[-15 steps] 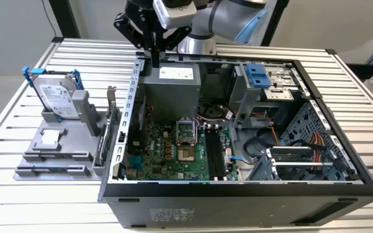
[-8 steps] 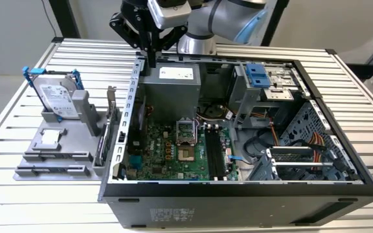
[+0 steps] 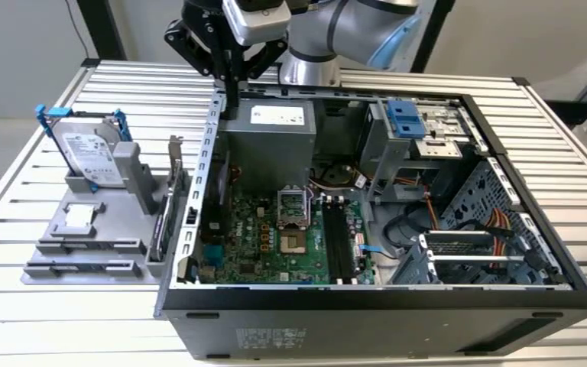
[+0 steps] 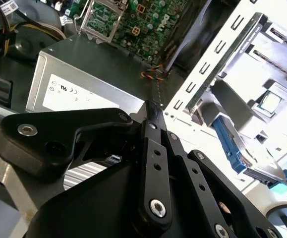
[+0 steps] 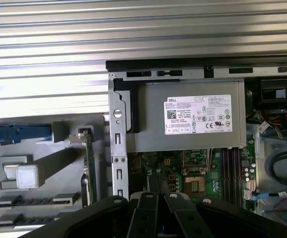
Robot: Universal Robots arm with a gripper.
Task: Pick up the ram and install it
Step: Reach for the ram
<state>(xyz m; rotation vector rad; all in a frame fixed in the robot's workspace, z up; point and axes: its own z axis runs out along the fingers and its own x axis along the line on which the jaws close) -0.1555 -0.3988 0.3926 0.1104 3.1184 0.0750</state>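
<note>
Claw (image 3: 230, 105) hung above case (image 3: 212, 164) rear corner, by power supply (image 3: 269, 131), pointing down from bent arm (image 3: 347, 30); fingers pressed together, empty. Ram (image 5: 89, 166) stood edgewise in grey holder (image 5: 44, 148).

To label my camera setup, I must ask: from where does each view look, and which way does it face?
Exterior view: off the arm, above, looking down into the open case; the arm and its jaws show.
First wrist view: on the wrist, facing straight down over the power supply and ram; closed jaws show.
Second wrist view: on the wrist, looking slantwise along the jaws.
All views share the power supply.
</note>
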